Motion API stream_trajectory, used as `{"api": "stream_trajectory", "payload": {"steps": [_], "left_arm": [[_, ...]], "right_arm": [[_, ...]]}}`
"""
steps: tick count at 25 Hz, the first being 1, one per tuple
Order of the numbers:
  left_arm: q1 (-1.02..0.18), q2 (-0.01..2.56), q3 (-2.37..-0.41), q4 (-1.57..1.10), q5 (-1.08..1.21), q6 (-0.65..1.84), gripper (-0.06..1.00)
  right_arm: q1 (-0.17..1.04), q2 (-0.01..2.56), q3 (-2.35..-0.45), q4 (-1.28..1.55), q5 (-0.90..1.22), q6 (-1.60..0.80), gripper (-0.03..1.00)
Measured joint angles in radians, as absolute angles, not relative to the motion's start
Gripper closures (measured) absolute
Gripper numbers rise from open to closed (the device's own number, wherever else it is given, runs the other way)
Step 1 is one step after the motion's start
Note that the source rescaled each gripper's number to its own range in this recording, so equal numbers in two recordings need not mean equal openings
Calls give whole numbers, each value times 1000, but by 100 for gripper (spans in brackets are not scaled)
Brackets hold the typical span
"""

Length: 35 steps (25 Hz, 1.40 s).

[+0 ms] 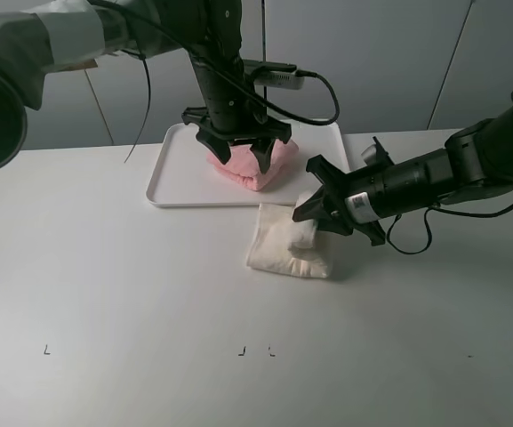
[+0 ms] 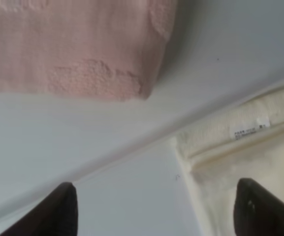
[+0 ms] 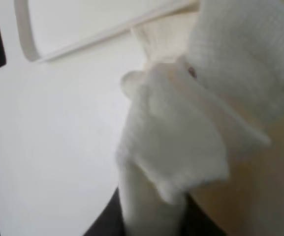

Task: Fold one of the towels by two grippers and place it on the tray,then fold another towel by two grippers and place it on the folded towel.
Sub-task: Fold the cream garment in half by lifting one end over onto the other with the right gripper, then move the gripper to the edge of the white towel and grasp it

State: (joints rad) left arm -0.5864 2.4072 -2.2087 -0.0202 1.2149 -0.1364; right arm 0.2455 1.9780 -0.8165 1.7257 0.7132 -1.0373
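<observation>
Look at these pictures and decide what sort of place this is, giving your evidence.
Probably a robotics lab or test bench: a bare white table against plain grey wall panels, with small corner marks drawn on the tabletop and cabled robot arms working above it.

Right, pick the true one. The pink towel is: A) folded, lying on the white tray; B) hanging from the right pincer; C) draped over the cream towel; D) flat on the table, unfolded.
A: the pink towel sits bunched and folded on the tray, under the left pincer, while the cream towel lies apart on the table.
</observation>
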Motion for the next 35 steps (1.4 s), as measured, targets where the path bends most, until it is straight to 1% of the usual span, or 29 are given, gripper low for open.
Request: {"api": "stream_trajectory", "payload": {"steps": [2,3,4,6,8,11,16,20,22,27,31,35], "left_arm": [[-580,2407,-2209,-18,1215,-134,11],[-578,2407,-2209,-18,1215,-134,11],[-578,2407,-2209,-16,1215,-132,11],[-578,2407,-2209,-16,1215,-130,11],[-578,2407,-2209,-16,1215,-128,11],[-578,2407,-2209,-16,1215,-126,11],[-574,2407,-2209,-18,1215,-124,11],[-568,2407,-2209,-18,1215,-124,11],[-568,2407,-2209,-20,1215,-124,11],[-568,2407,-2209,-28,1217,-128,11],[-568,2407,-2209,-31,1217,-124,11],[-568,2407,-2209,-32,1217,-124,11]], "right_arm": [[269,1980,-830,1737,728,-1044,48],[281,1980,-837,1737,736,-1046,42],[293,1980,-841,1737,740,-1048,39],[306,1980,-846,1737,751,-1057,37],[304,1980,-846,1737,752,-1059,36],[266,1960,-846,1737,752,-1059,36],[137,1907,-846,1649,752,-1013,36],[51,1901,-848,1481,747,-924,36],[46,1908,-848,1428,747,-900,36],[46,1970,-849,1399,754,-885,36],[46,2025,-849,1402,763,-901,36],[46,2053,-849,1463,785,-961,36]]}}
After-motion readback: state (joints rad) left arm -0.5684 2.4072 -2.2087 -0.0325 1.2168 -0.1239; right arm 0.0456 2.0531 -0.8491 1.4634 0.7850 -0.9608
